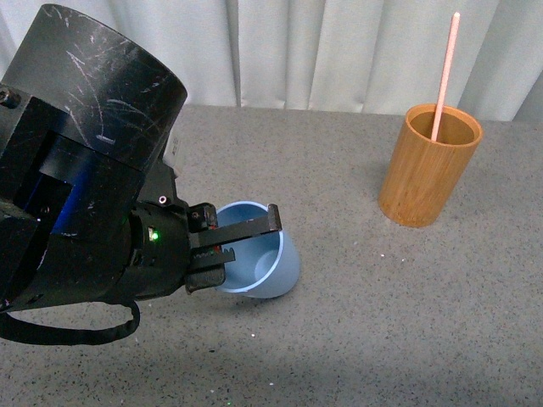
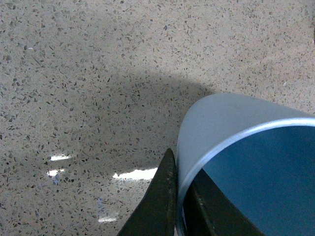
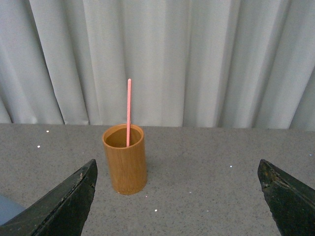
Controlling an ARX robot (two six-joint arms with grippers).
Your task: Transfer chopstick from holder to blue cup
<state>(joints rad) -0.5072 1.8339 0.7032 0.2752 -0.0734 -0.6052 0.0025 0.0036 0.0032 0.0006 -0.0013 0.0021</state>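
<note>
1. Two tools are in play. The left tool (image 1: 248,246) is pinched on the rim of the blue cup (image 1: 263,261), one finger inside the wall and one outside. The cup is tipped, mouth toward the near left, at the near-left middle of the table (image 1: 356,322). Whether its base is touching the table can't be told.
2. The right tool (image 3: 177,164) is spread wide with nothing in it. It's pointed at the holder (image 1: 428,174) from the near side and well short of it.
3. The chopstick (image 1: 445,72) is stood in the holder at the far right, leaned on the rim with most of its length sticking out. It's well apart from the cup.
4. Risk one, probably the big one: the cup is held only by a thin rim pinch. It could slip or swing, and if it's let go while tipped, a roll is likely given the taper.
5. Risk two: a stick that thin could easily be missed or twisted when it's grabbed. If it's pulled at an angle instead of straight up, the holder could be dragged or knocked over.
6. Risk three: a tall stick in a short, light cup. If it's dropped against the rim, the cup could be toppled unless it's been stood upright and steadied.
</note>
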